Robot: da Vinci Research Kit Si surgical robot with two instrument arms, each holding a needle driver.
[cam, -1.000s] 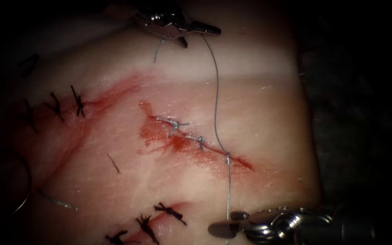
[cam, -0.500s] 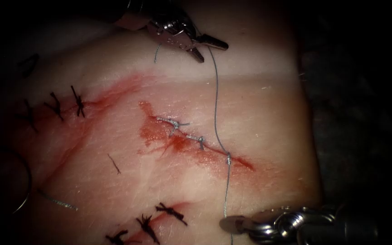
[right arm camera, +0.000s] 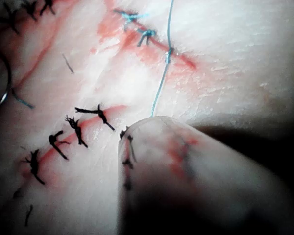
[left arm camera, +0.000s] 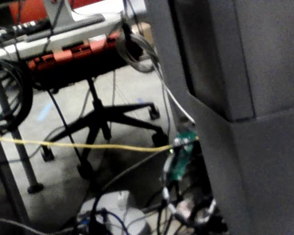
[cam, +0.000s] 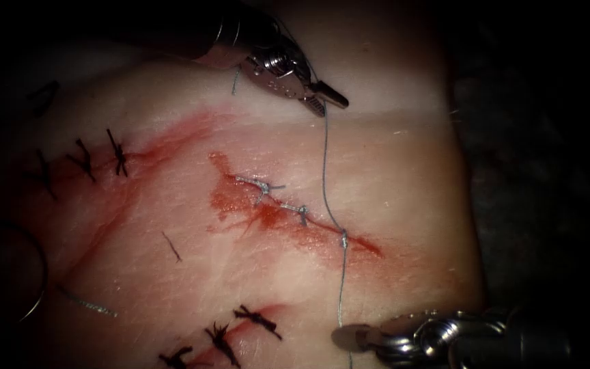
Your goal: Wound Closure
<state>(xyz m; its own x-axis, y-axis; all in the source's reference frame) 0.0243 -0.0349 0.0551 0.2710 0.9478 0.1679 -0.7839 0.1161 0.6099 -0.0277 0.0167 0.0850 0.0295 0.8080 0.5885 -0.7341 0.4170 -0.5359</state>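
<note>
Above the cut [cam: 295,222] (jaws down-right), left tool [cam: 322,96] on thread [cam: 325,160]

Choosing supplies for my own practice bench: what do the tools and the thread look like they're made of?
The left tool and right tool look like polished metal, with bright glints. The thread looks like a braided or twisted grey-blue strand, probably synthetic; the pictures cannot confirm that.

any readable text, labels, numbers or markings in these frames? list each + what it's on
None readable.
Left pincer: bare metal, no lettering legible; it holds the thread above the cut.
Right pincer: no marking legible; the same thread runs down to it below the cut.
Tissue: no label or number.
Green circuit board in the left wrist view: any print is too blurred to read.
</note>
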